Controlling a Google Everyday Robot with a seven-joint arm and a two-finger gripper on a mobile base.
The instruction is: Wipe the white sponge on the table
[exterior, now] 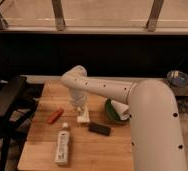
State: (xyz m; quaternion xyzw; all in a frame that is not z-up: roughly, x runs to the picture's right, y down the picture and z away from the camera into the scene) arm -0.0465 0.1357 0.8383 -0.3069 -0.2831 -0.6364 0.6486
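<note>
The white sponge (83,117) is a small cream block held in my gripper over the wooden table (39,145) near its middle. My gripper (80,108) comes down from the white arm and holds the sponge. The arm does not hide the gripper. The flat black bar (99,129) lies just right of the sponge.
A long white tube with a cap (62,143) lies at the front left. A small red-orange object (55,115) lies left of the sponge. A green bowl-like object (111,111) sits at the right, partly behind the arm. A dark chair (4,100) stands left of the table.
</note>
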